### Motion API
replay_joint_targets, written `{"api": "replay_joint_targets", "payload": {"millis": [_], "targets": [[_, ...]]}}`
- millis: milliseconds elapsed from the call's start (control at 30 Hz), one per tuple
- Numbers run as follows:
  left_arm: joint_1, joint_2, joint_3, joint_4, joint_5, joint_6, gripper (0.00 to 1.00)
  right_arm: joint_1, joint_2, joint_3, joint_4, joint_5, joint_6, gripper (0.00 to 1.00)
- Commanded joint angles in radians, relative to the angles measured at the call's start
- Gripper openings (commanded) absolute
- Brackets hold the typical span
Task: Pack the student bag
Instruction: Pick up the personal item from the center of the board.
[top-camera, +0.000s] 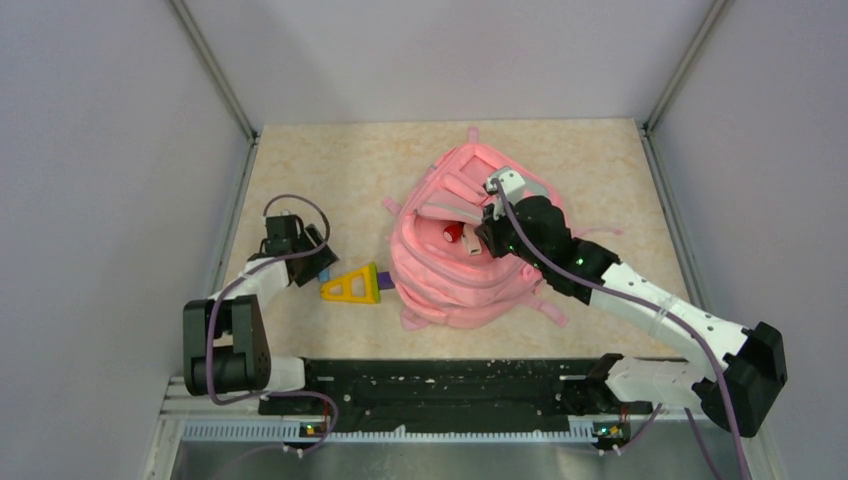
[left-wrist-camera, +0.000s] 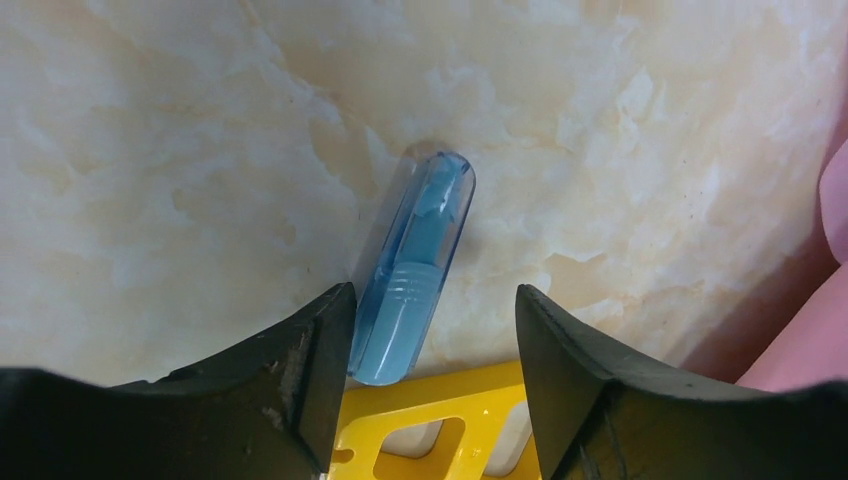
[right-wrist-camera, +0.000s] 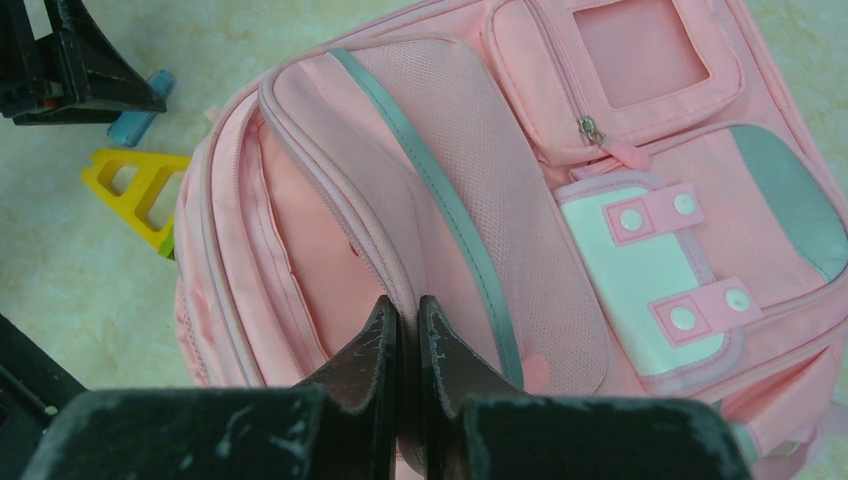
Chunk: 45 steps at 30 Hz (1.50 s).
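Student bag, the large soft pink fabric backpack (top-camera: 450, 275), lies flat on the beige marbled table (top-camera: 330, 160) at the centre of the top view, main compartment gaping toward the upper left. My right hand (top-camera: 483, 232) is pressed together on the bag's zip rim. In the right wrist view its two fingers (right-wrist-camera: 370, 350) meet with only a fold of pink cloth between them. I read that as propping the mouth open so the other arm can load it alone. A small red and white item (top-camera: 453, 232) sits inside the opening, too small to name. My left hand (left-wrist-camera: 435, 335) is low over the table at centre left of the top view, spread around a translucent blue capped tube (left-wrist-camera: 415, 265), maybe a pen or glue stick, can't tell. The finger at frame left looks to touch the tube's side and the other stands clear, so no grip yet. The tube lies slanted, its lower end at the edge of a yellow plastic triangle ruler (left-wrist-camera: 440, 420), which lies just beside the bag's left edge with a purple piece (top-camera: 386, 283). The hand straddles the tube's narrow width, right for a clean pinch. My judgement: the step is grasping the tube. The risk is that it rolls away or the ruler gets nudged.
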Motion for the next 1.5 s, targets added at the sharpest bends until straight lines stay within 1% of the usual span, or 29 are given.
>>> {"api": "replay_joint_targets", "payload": {"millis": [0,100,200,233,333,433,533,700,800,833,967,1000,1100,1167,1300,1467], "targets": [[-0.007,0.092,0.015,-0.078,-0.054,-0.034,0.64,0.003,-0.065,0.026,0.124,0.011,0.007,0.00],[-0.016,0.112,0.030,-0.092,-0.079,-0.039,0.57,0.004,-0.063,0.022,0.126,0.014,0.004,0.00],[-0.031,0.128,0.043,-0.105,-0.098,-0.045,0.55,0.003,-0.059,0.024,0.128,0.010,0.005,0.00],[-0.035,0.136,0.049,-0.110,-0.124,-0.048,0.54,0.004,-0.059,0.023,0.130,0.007,0.006,0.00],[-0.061,0.168,0.076,-0.140,-0.162,-0.051,0.47,0.003,-0.059,0.024,0.132,0.001,0.008,0.00],[-0.092,0.197,0.108,-0.174,-0.205,-0.055,0.42,0.003,-0.064,0.021,0.131,-0.001,0.010,0.00],[-0.126,0.216,0.127,-0.190,-0.225,-0.058,0.40,0.004,-0.073,0.018,0.130,0.001,0.010,0.00],[-0.164,0.247,0.166,-0.234,-0.244,-0.050,0.42,0.003,-0.087,0.016,0.127,0.000,0.008,0.00],[-0.182,0.259,0.186,-0.253,-0.264,-0.051,0.42,0.004,-0.097,0.013,0.127,-0.003,0.009,0.00],[-0.183,0.262,0.189,-0.258,-0.267,-0.051,0.39,0.003,-0.101,0.011,0.128,-0.003,0.009,0.00],[-0.191,0.254,0.186,-0.247,-0.249,-0.039,0.16,0.003,-0.114,0.006,0.128,0.005,0.006,0.00],[-0.194,0.249,0.182,-0.243,-0.250,-0.039,0.13,0.004,-0.114,0.007,0.126,0.006,0.007,0.00],[-0.209,0.210,0.162,-0.231,-0.258,-0.039,0.10,0.002,-0.117,0.006,0.125,0.004,0.007,0.00],[-0.230,0.153,0.145,-0.226,-0.272,-0.036,0.09,0.003,-0.120,0.005,0.126,0.004,0.006,0.00],[-0.289,-0.025,0.110,-0.229,-0.297,-0.021,0.09,0.003,-0.120,0.006,0.127,0.003,0.008,0.00],[-0.366,-0.256,0.094,-0.263,-0.218,-0.031,0.11,0.002,-0.115,0.010,0.127,0.008,0.007,0.00]]}}
